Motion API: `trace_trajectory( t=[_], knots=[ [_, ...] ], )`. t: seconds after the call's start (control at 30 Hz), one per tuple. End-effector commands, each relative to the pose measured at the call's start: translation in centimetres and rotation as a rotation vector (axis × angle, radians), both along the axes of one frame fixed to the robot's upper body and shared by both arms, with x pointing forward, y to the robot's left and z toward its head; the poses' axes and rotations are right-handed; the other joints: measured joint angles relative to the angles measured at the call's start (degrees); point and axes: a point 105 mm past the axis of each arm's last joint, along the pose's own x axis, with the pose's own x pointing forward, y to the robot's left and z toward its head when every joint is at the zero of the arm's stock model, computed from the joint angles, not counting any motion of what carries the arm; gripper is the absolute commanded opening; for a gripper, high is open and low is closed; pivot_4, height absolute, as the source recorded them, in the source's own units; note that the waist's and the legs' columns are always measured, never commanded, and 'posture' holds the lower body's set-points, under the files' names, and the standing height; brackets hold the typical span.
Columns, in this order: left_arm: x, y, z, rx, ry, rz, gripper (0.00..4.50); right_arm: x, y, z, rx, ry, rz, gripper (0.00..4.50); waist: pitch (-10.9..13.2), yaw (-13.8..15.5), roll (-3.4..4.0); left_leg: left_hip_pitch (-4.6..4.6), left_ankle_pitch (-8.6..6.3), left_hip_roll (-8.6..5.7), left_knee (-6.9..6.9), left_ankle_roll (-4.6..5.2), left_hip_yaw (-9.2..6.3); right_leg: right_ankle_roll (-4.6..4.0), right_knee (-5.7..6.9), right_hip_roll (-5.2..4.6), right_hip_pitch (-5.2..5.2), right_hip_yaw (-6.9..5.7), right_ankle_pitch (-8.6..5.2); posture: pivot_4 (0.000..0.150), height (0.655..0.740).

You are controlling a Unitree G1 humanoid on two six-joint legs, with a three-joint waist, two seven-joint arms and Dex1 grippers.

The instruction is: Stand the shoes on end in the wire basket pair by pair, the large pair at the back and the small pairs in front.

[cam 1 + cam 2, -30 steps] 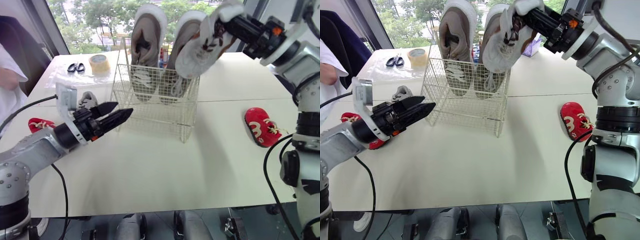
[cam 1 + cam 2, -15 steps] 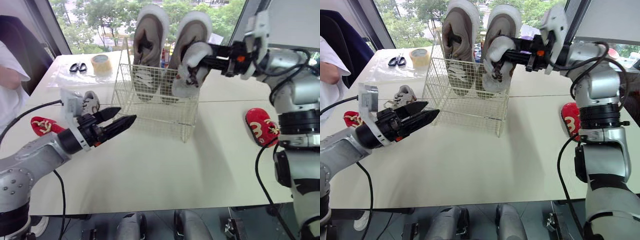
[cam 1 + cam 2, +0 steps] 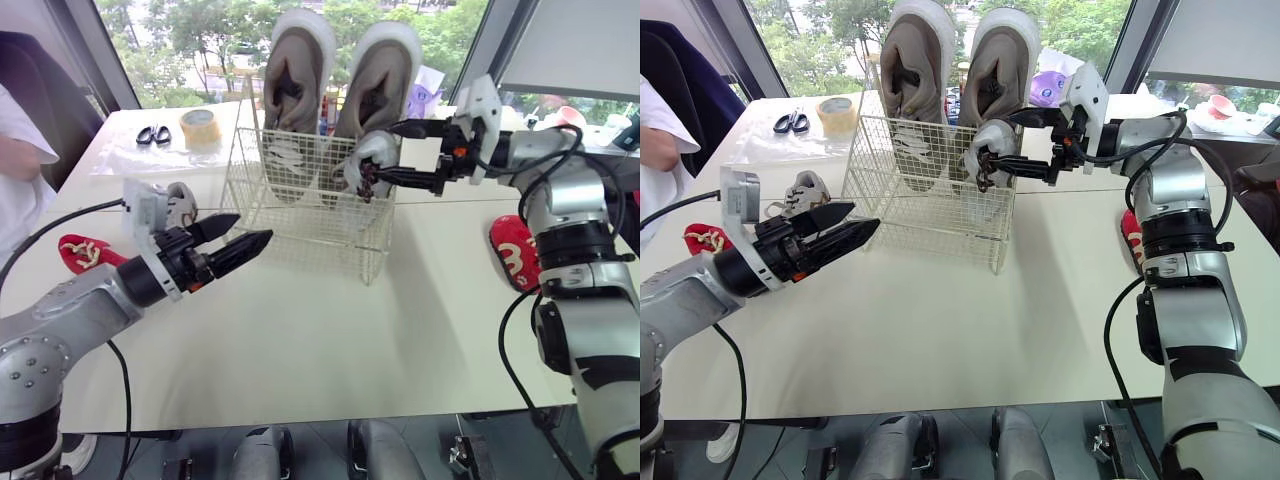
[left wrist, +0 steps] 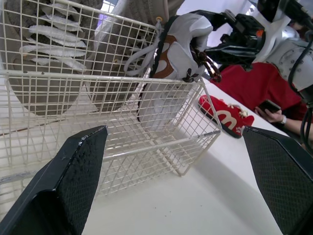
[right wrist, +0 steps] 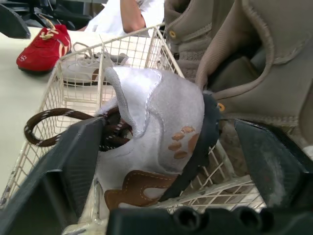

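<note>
Wire basket sat mid-surface. The large tan pair stood on end along its 12 o'clock side, both shoes reaching well above the rim.

A small white shoe with brown patches stood on end in the basket's front part, at about 4 o'clock, against the right-hand wall and just in front of the right tan shoe. Its heel rose above the rim, and a brown lace loop hung out from the top.

Right gripper reached in from 3 o'clock at the level of the shoe's heel. Jaws were apart, one on each side of the heel and not squeezing it. Whether either touched the shoe could not be told.

Left gripper hovered over the surface at 8 o'clock of the basket, pointing toward it. Jaws were apart with nothing between them.

The second small white shoe lay on the surface at 9 o'clock, just beside the basket. One red shoe lay farther out at 9 o'clock, the other red shoe at 3 o'clock, well apart from the basket.

Scissors and a tape roll lay at 10 o'clock.
</note>
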Motion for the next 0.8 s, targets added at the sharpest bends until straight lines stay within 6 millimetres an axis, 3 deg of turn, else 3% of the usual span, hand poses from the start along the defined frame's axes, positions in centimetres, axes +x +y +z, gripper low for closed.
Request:
trace_trajectory(
  t=[0.03, 0.2, 0.4, 0.5, 0.53, 0.67, 0.8],
  knots=[
    [-0.1, 0.1, 0.6, 0.001, -0.026, -0.005, 4.50, -2.0, -0.6, 2.8, 0.002, -0.093, 0.028, 4.41, 0.00, 0.08, 0.00, 0.00, 0.00, 0.00, 0.00, 0.00, -0.01, 0.00, 0.01, 0.00, 0.00, 0.00, 0.00, 0.150, 0.7400],
    [0.3, 1.4, 0.4, 0.031, -0.007, 0.021, 4.50, -4.0, -2.0, 3.9, -0.016, -0.082, -0.009, 4.41, 0.00, 0.22, -0.01, 0.01, 0.00, -0.01, 0.03, 0.00, -0.02, -0.01, 0.01, -0.01, 0.04, -0.01, 0.00, 0.150, 0.7400],
    [3.3, 6.6, 2.1, 0.115, -0.043, 0.278, 4.50, -4.6, -6.1, 5.6, 0.067, -0.118, -0.221, 4.41, -0.01, 0.15, -0.01, 0.01, -0.02, 0.00, 0.02, 0.03, -0.01, -0.02, 0.00, 0.02, 0.02, -0.01, -0.01, 0.150, 0.7400],
    [6.2, 11.9, 3.0, 0.283, -0.046, 0.536, 4.50, -7.7, -4.5, 9.0, 0.226, -0.112, -0.101, 4.41, 0.01, -0.05, 0.01, 0.02, -0.06, -0.01, -0.02, 0.10, 0.04, -0.04, 0.06, 0.06, -0.08, 0.02, 0.01, 0.150, 0.7400],
    [6.9, 13.1, 3.5, 0.313, -0.039, 0.575, 4.50, -8.9, -3.1, 9.0, 0.215, -0.092, -0.029, 4.41, 0.01, -0.06, 0.01, 0.02, -0.06, 0.00, -0.03, 0.10, 0.05, -0.04, 0.09, 0.09, -0.11, 0.02, 0.02, 0.150, 0.7400],
    [9.2, 16.3, 2.6, 0.418, 0.153, 0.595, 4.50, -12.5, 1.8, 4.5, -0.002, 0.056, 0.202, 4.41, -0.06, 0.13, -0.06, 0.06, -0.06, 0.03, -0.09, 0.11, 0.01, -0.05, 0.25, 0.27, -0.13, -0.04, 0.01, 0.150, 0.7400],
    [11.6, 18.0, 2.5, 0.452, 0.248, 0.618, 4.50, -13.8, 3.8, -0.2, -0.188, 0.132, 0.270, 4.41, -0.09, 0.66, -0.16, 0.03, -0.09, -0.03, 0.01, 0.15, 0.11, -0.04, 0.21, 0.22, -0.05, -0.11, 0.01, 0.150, 0.7400]
  ],
)
